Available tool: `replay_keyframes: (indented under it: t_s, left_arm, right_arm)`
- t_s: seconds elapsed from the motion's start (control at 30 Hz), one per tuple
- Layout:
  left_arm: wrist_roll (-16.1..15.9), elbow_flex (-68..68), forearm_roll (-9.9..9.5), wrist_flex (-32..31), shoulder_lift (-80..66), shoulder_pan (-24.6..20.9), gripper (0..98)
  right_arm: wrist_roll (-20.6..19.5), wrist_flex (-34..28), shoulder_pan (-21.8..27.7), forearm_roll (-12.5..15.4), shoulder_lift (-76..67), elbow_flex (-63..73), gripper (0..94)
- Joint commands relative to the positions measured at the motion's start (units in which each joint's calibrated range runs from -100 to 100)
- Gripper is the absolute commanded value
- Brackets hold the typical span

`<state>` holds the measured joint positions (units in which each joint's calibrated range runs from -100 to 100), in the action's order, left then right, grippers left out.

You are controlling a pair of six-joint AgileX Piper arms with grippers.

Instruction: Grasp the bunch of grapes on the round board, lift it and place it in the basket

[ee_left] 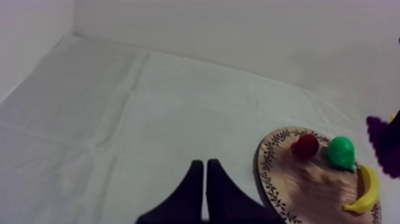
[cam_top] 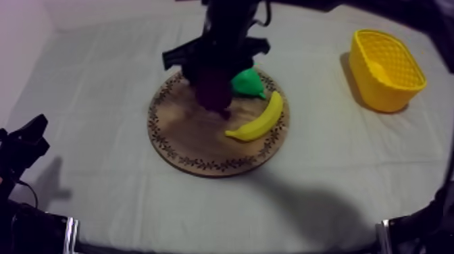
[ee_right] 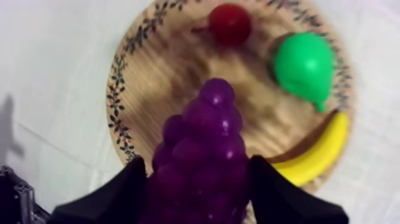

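The purple bunch of grapes [ee_right: 205,149] hangs just above the round wooden board [ee_right: 155,77], with my right gripper [ee_right: 205,190] shut on it, one black finger at each side. From above, the right arm reaches in from the far side and my right gripper [cam_top: 215,81] holds the grapes [cam_top: 215,94] over the board [cam_top: 196,138]. The grapes [ee_left: 381,140] also show at the right edge of the view from the left wrist. The yellow basket [cam_top: 386,67] stands at the far right, with nothing visible inside. My left gripper [ee_left: 205,164] rests near the left front, its fingers together on nothing.
On the board lie a yellow banana [cam_top: 260,120], a green pear [cam_top: 248,82] and a small red fruit [ee_right: 230,24]. My left gripper [cam_top: 27,138] sits low at the left edge. Open cloth lies between the board and the basket.
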<state>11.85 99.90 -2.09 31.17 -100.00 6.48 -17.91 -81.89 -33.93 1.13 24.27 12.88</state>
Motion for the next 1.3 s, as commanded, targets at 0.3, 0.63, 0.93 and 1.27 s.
replay_keyframes:
  t_s: [0.3,0.63,0.93,1.27]
  left_arm:
    - [-0.01,-0.02,-0.04,-0.05,0.00,0.00,0.1]
    - [-0.01,-0.02,-0.04,-0.05,0.00,0.00,0.1]
    - [-0.01,-0.02,-0.04,-0.05,0.00,0.00,0.1]
    - [-0.01,-0.02,-0.04,-0.05,0.00,0.00,0.1]
  right_arm:
    - [5.38,0.90,8.22,-3.00,-21.59,-6.85,35.8]
    - [12.24,3.17,18.59,-4.87,-30.64,-9.15,37.2]
    - [18.06,6.02,28.80,-5.12,-31.79,-9.38,37.4]
    - [24.05,10.17,37.97,-3.75,-27.79,-11.46,37.4]
